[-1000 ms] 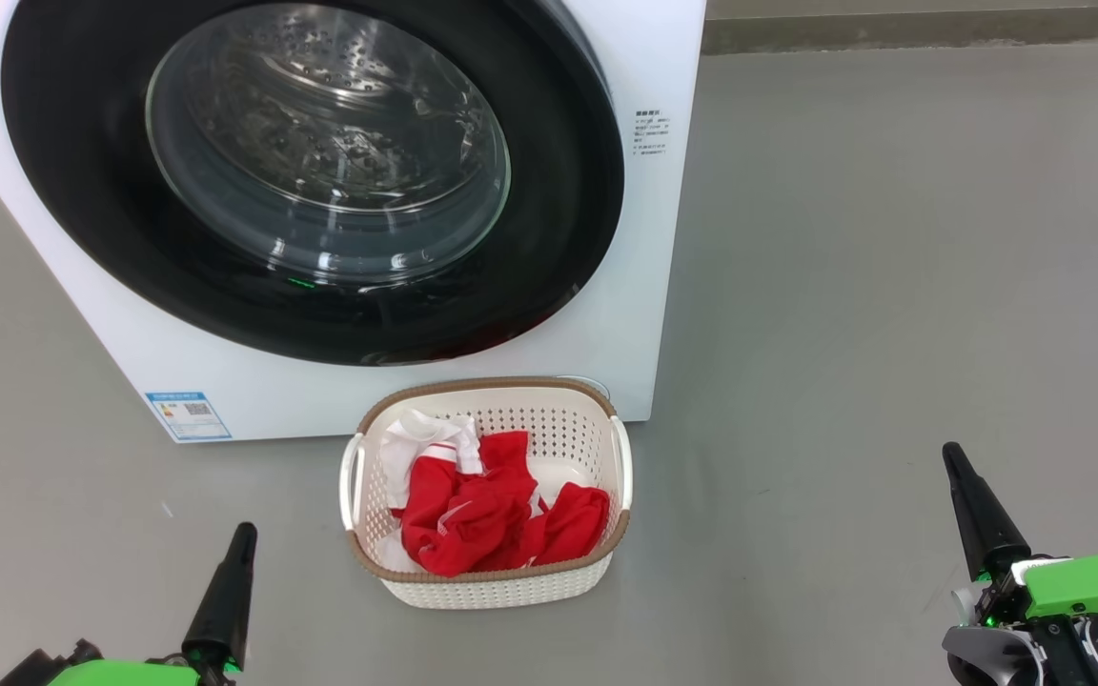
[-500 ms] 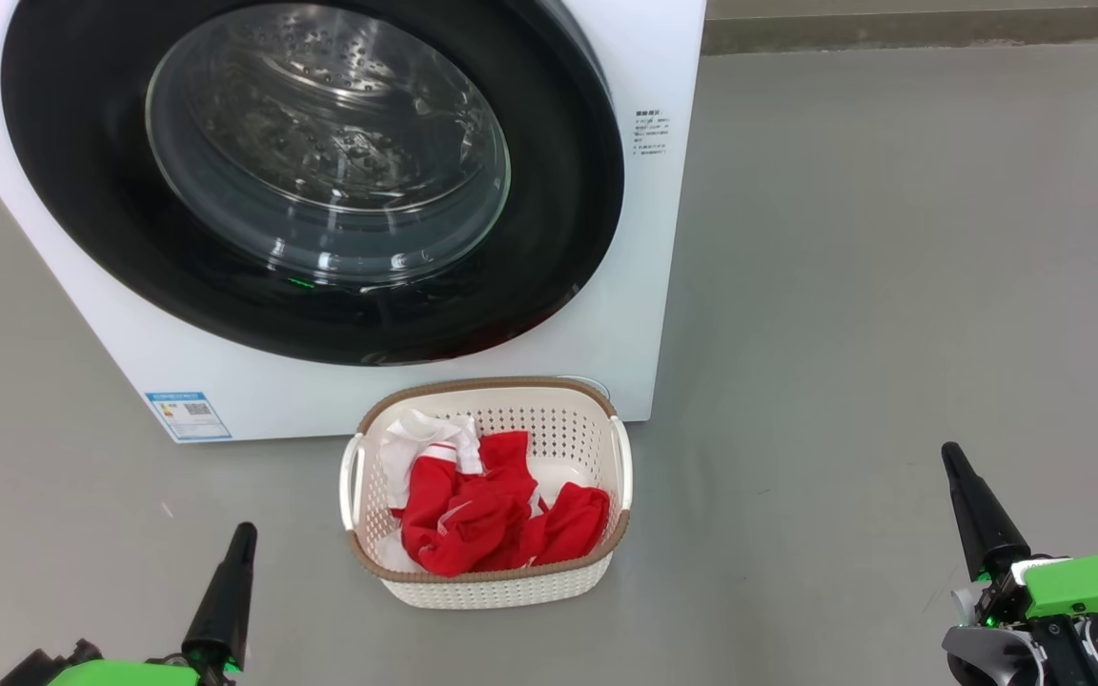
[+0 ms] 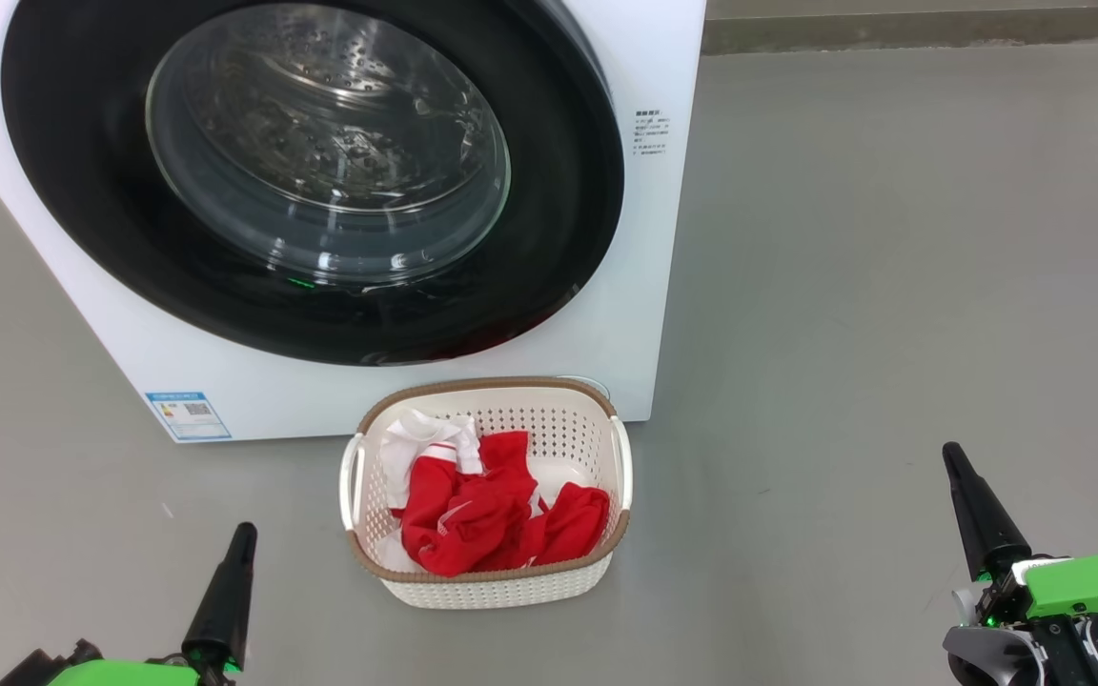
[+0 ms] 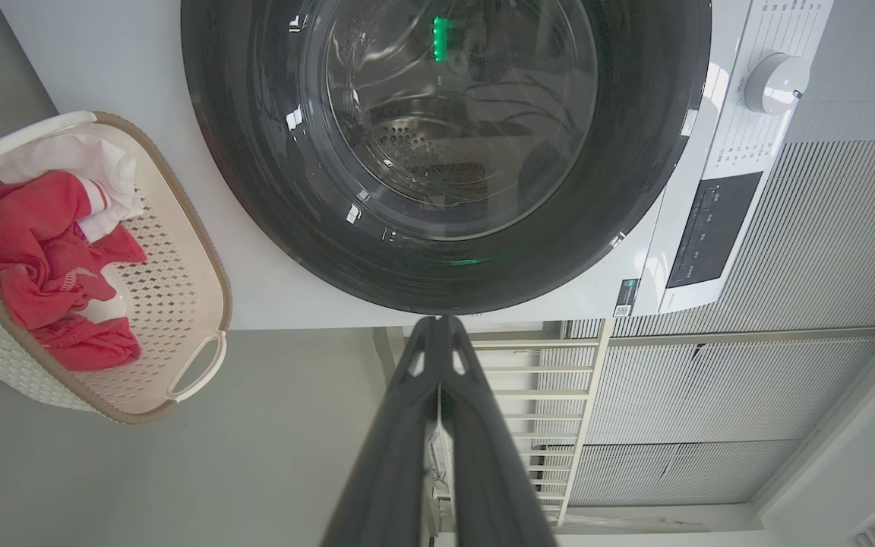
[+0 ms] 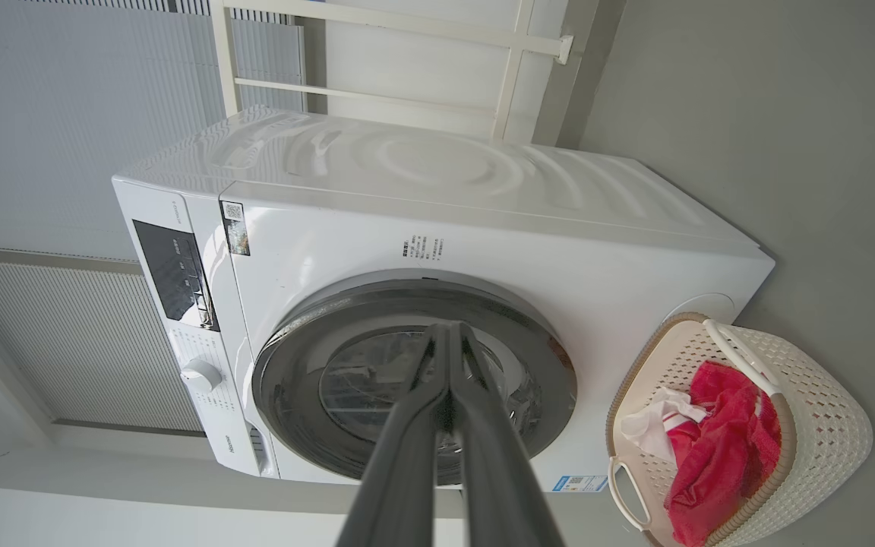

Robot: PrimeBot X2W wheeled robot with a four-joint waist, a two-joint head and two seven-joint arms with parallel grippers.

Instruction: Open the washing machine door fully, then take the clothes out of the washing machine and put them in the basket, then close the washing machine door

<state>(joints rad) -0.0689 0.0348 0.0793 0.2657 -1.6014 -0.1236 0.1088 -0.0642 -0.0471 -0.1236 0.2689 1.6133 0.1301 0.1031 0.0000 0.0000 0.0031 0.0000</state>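
The white washing machine stands ahead with its black-rimmed round door shut flat against its front, the steel drum visible through the glass. Just before it on the floor sits the cream basket holding the red and white clothes. My left gripper is low at the left of the basket, shut and holding nothing. My right gripper is low at the right, also shut and holding nothing. The door, the basket and the clothes appear in the left wrist view, and the door and basket in the right wrist view.
Grey floor stretches to the right of the machine. A blue label marks the machine's lower front. A control panel with a white dial sits above the door. White railings and ribbed wall panels stand behind the machine.
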